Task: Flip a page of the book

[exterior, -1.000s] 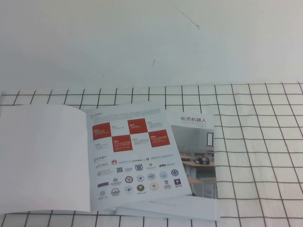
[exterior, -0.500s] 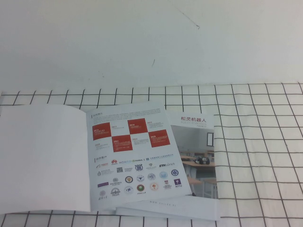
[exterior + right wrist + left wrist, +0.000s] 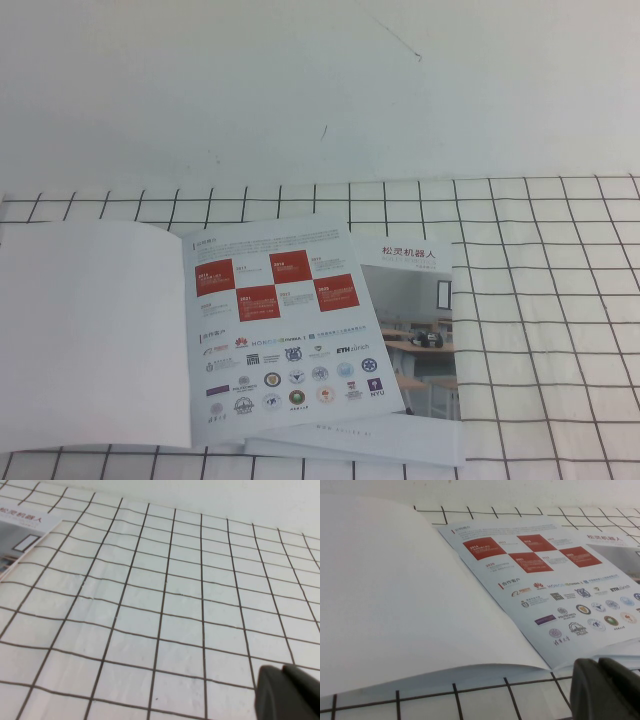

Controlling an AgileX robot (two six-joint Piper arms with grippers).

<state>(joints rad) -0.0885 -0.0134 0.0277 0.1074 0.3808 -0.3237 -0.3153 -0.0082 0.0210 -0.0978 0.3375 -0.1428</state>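
Open thin white glossy stapled book at the counter's near-left corner.
Its glossy red-squared, logo-printed page lies flat; left gripper hovers near the book's near edge, right gripper over bare grid; both grippers' jaws closed.

A: The book lies open. Its left side is plain white, and the page on the right is white with red squares set like a checkerboard over grey text.

B: Below the squares?

A: Rows of small logos in black, blue, red and purple.

B: And the second brochure underneath?

A: White cover, dark Chinese title, a grey-and-brown classroom photo.

B: The tabletop?

A: White cloth with a black grid of thin lines; behind it a plain white wall.

B: The arms?

A: The left gripper is dark grey near the book's lower edge. The right gripper is the same dark grey, over the bare grid.
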